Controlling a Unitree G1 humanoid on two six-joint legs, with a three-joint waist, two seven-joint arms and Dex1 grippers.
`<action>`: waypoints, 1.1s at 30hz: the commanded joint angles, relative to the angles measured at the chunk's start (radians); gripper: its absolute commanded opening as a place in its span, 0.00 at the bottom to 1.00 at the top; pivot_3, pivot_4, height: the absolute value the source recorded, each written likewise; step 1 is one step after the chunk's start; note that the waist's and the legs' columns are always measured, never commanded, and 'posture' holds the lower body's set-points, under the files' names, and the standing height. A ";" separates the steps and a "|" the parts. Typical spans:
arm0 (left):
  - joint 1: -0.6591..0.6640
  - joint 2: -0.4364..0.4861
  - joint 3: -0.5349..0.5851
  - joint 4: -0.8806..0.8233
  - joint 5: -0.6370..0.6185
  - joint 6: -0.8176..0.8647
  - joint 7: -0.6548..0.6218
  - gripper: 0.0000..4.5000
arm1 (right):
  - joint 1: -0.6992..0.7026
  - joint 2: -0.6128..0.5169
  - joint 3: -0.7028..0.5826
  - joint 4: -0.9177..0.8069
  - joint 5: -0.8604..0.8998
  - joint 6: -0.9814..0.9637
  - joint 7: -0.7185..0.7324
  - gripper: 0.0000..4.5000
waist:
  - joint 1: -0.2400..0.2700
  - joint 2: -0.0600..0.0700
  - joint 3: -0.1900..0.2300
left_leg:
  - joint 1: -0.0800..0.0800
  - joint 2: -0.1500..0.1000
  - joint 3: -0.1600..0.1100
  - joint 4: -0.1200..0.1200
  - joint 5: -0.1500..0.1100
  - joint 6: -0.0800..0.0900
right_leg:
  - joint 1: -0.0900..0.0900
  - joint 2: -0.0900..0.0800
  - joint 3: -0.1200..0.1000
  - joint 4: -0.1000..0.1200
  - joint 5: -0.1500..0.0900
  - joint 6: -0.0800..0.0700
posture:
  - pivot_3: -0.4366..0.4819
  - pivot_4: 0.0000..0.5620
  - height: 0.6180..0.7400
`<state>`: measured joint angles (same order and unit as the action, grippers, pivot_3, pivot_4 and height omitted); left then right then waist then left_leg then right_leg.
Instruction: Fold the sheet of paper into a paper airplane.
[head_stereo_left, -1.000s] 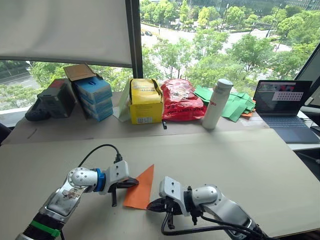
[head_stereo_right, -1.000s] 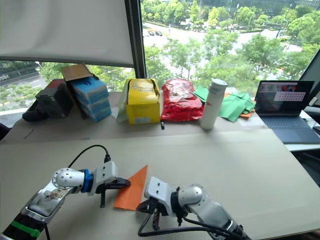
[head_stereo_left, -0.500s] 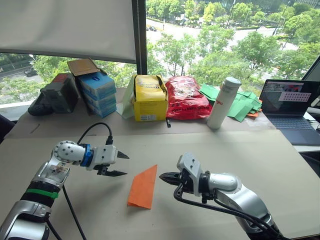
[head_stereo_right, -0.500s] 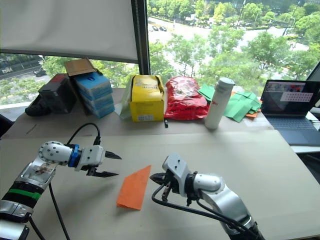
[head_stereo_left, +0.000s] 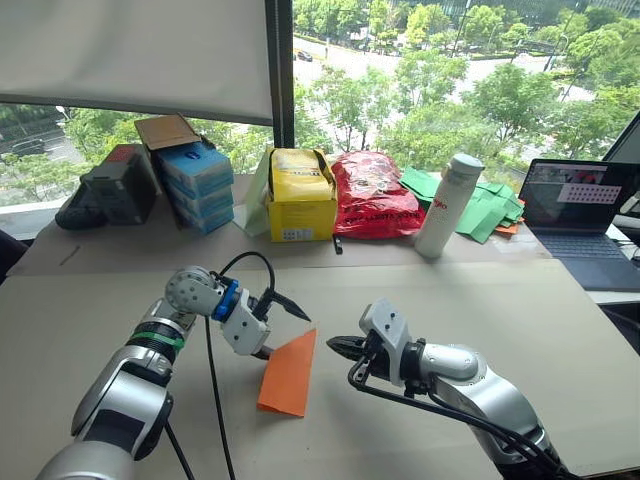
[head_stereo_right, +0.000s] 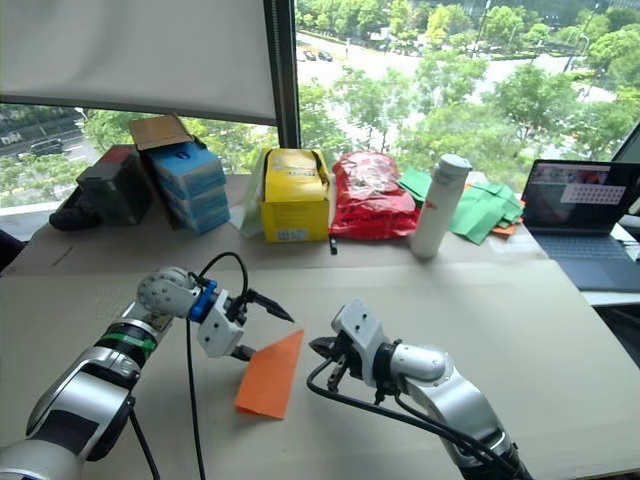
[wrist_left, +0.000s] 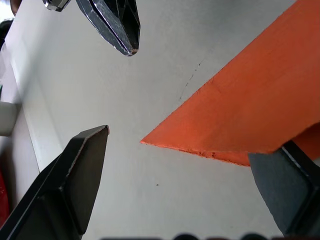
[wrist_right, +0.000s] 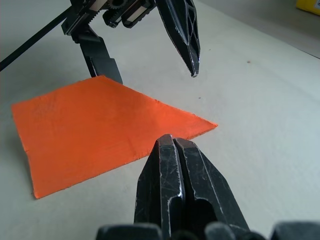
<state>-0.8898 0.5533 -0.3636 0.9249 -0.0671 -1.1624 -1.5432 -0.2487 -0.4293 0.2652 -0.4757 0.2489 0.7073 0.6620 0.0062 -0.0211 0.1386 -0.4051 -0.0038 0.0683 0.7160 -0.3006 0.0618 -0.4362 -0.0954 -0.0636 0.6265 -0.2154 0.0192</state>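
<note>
Orange paper airplane flat on the counter between the two hands.

Left eye view: the paper airplane (head_stereo_left: 288, 373), a flat pointed orange wedge, lies on the bare counter (head_stereo_left: 520, 320) with its tip towards the window; the left hand (head_stereo_left: 283, 329), fingers spread wide apart, sits at the wedge's upper left edge, lower finger at the paper; the right hand (head_stereo_left: 338, 346), fingers pressed together, is just right of the tip, apart from it. Behind stand a yellow box (head_stereo_left: 292, 195), red bag (head_stereo_left: 370, 198), white bottle (head_stereo_left: 441, 206), green folded papers (head_stereo_left: 482, 208) and a laptop (head_stereo_left: 576, 210).
Left wrist view: the open fingers (wrist_left: 75, 182) straddle the wedge's tip.
Right wrist view: the closed fingers (wrist_right: 175, 180) point at the tip.
</note>
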 joint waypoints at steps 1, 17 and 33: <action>-0.033 0.006 -0.018 0.032 -0.031 -0.045 -0.044 0.75 | 0.007 -0.005 -0.012 -0.032 0.004 -0.008 -0.017 0.00 | -0.002 0.000 0.000 | 0.000 0.000 0.000 0.000 0.000 0.000 | 0.000 0.000 0.000 0.000 0.000 0.000 | 0.48 0.27 1.00; 0.020 0.058 -0.027 0.017 0.054 -0.036 0.047 0.01 | -0.028 -0.001 -0.045 0.022 -0.016 -0.049 -0.066 0.00 | -0.003 0.000 0.000 | 0.000 0.000 -0.001 0.002 0.000 0.001 | 0.001 0.001 0.001 0.001 0.000 0.001 | 0.48 0.27 1.00; 0.379 0.175 0.080 -0.761 0.105 1.008 0.323 0.18 | -0.016 0.000 -0.051 0.049 -0.090 -0.195 -0.112 0.00 | -0.009 0.000 0.000 | 0.001 0.001 -0.001 0.002 0.001 -0.001 | 0.001 0.002 0.004 0.003 0.001 0.002 | 0.48 0.27 1.00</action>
<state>-0.5256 0.7199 -0.3079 0.2121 0.0513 -0.2048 -1.2350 -0.2670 -0.4247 0.1991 -0.4102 0.1732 0.5572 0.5388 -0.0029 -0.0208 0.1386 -0.4033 -0.0029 0.0675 0.7184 -0.2999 0.0607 -0.4347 -0.0931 -0.0597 0.6299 -0.2148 0.0207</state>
